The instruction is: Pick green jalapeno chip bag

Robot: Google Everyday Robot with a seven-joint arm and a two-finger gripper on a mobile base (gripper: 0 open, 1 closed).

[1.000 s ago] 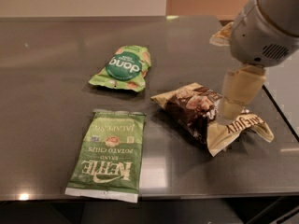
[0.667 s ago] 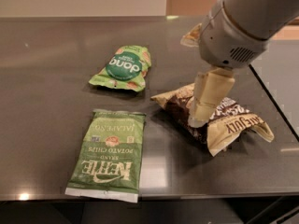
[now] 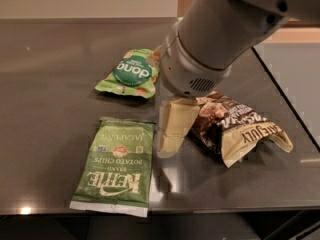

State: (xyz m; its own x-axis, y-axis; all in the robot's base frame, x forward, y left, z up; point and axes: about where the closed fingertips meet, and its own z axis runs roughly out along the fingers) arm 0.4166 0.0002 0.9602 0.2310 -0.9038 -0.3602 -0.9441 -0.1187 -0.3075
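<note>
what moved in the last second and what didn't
The gripper swung left, from over the brown snack bag to the gap beside the green jalapeno chip bag. Nothing was grasped. Both bags and the green pouch stayed put.

The green jalapeno chip bag (image 3: pixel 116 169) says "KETTLE BRAND POTATO CHIPS" and "JALAPENO", all upside down. The small green pouch (image 3: pixel 131 74) says "dang", upside down too. The brown bag (image 3: pixel 235 129) has big letters, too hard to read. The hand (image 3: pixel 169 144) hangs between the two bags.
</note>
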